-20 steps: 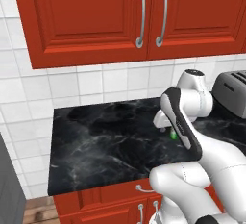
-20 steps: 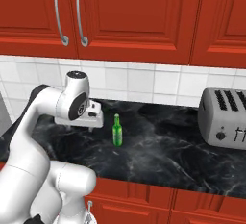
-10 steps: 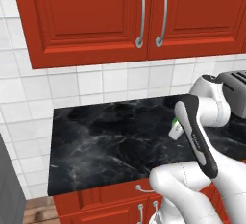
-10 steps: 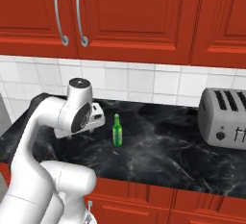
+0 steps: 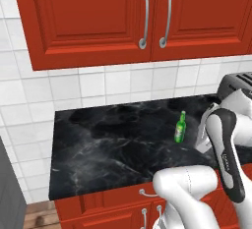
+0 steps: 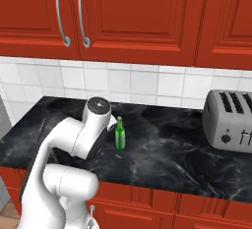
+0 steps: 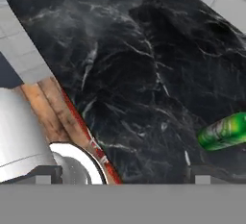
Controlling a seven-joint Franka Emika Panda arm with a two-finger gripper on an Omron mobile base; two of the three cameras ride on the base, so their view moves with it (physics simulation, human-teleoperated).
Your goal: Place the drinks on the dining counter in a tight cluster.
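— How far along is the job judged to be?
— Hardly begun. The green bottle (image 5: 180,127) is seen upright on the narrow tabletop (image 5: 108,144) beneath the red cabinets (image 5: 147,16), left of the toaster (image 6: 230,120), not on the dining counter.
— And the hand (image 5: 205,133)?
— Spread wide, nothing held, just right of the bottle.

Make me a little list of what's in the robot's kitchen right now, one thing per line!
Bottle: slim green bottle, standing upright
Where: on the black marble counter, under the red cabinets
Neighbour: silver toaster, apart from the bottle
Gripper: open, holding nothing
Arm: white, close beside the bottle
Wall: white tiles
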